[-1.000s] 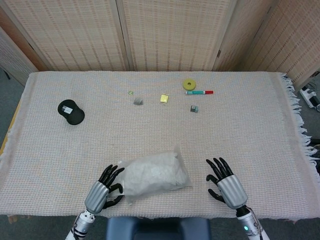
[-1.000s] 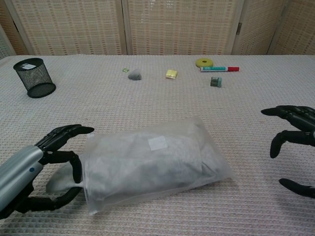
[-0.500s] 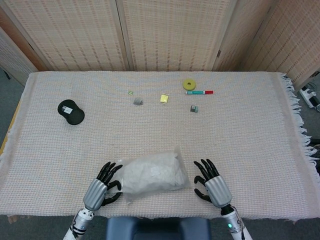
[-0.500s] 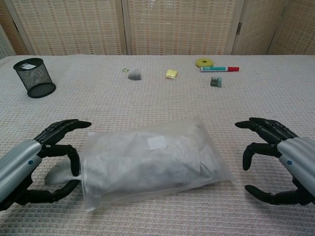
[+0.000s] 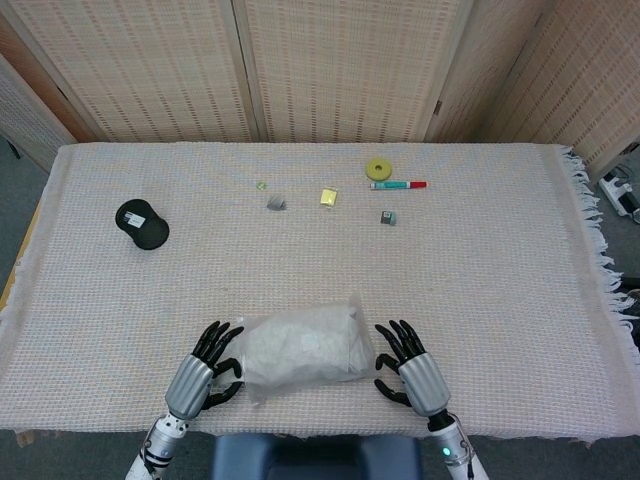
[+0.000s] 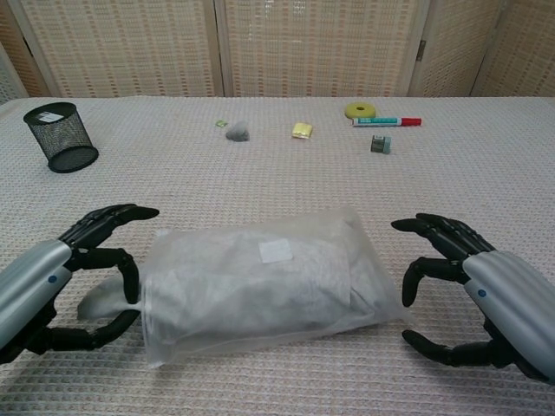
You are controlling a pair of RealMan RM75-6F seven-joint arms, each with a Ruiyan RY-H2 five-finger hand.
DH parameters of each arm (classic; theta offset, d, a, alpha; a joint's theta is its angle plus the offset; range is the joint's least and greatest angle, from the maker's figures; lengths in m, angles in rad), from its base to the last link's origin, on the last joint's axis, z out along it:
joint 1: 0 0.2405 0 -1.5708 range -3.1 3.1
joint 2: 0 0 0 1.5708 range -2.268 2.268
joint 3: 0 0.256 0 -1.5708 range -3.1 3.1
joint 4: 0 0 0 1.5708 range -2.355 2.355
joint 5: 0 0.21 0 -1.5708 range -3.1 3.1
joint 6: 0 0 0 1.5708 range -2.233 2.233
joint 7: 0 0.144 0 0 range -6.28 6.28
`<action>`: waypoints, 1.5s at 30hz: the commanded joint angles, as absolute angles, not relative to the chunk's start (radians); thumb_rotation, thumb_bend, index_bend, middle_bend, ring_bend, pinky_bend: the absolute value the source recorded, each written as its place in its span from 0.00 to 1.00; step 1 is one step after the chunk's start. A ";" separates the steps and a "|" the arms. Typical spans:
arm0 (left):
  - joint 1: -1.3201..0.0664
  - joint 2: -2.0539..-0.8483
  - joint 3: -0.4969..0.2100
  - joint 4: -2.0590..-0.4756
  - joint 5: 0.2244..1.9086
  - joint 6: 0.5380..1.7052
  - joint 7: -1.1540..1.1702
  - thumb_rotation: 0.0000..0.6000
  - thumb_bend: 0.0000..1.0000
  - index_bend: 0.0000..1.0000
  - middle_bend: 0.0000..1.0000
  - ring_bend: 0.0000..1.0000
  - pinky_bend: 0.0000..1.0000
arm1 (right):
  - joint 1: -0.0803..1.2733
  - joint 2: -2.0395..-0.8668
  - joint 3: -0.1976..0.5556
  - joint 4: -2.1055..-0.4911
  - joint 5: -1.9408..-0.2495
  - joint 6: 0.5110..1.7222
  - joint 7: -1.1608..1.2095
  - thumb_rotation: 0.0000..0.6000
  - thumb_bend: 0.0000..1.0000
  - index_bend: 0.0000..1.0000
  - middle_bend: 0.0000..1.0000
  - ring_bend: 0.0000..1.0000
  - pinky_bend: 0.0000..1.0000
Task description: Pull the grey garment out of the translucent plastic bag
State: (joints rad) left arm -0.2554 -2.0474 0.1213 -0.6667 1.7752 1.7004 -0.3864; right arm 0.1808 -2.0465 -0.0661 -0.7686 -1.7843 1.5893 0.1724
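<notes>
The translucent plastic bag [image 5: 300, 348] [image 6: 260, 282] lies near the table's front edge, with the grey garment [image 6: 217, 290] [image 6: 102, 299] folded inside it. A bit of the garment sticks out at the bag's left end. My left hand [image 5: 207, 362] [image 6: 74, 277] is mostly closed at that end, its fingers and thumb pinching the bit of garment. My right hand [image 5: 405, 362] [image 6: 464, 290] is open just off the bag's right end, fingers spread, a small gap from the plastic.
A black mesh pen cup [image 5: 142, 223] [image 6: 59, 136] stands at the left. Far back lie a yellow tape roll [image 5: 378, 168], a red-capped marker [image 5: 399, 185], a yellow block [image 5: 328, 197], a grey lump [image 5: 276, 203] and a small teal box [image 5: 388, 217].
My right hand has moved left across the table to the bag's right end. The left hand has moved slightly and the bag has shifted a little.
</notes>
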 commanded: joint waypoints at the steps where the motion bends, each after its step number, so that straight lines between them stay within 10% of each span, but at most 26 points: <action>1: -0.258 -2.047 0.120 -0.670 1.775 1.700 -0.383 1.00 0.59 0.77 0.15 0.00 0.00 | 0.190 -2.064 -0.065 -0.751 -1.778 1.582 0.174 1.00 0.19 0.54 0.10 0.00 0.00; 28: -0.271 -2.019 0.106 -0.704 1.770 1.712 -0.377 1.00 0.59 0.76 0.15 0.00 0.00 | 0.227 -2.087 -0.054 -0.696 -1.740 1.584 0.166 1.00 0.52 0.65 0.14 0.00 0.00; 45: -0.329 -1.853 -0.017 -0.665 1.694 1.734 -0.354 1.00 0.58 0.76 0.15 0.00 0.00 | 0.289 -1.811 0.109 -0.882 -1.619 1.564 0.011 1.00 0.57 0.68 0.16 0.00 0.00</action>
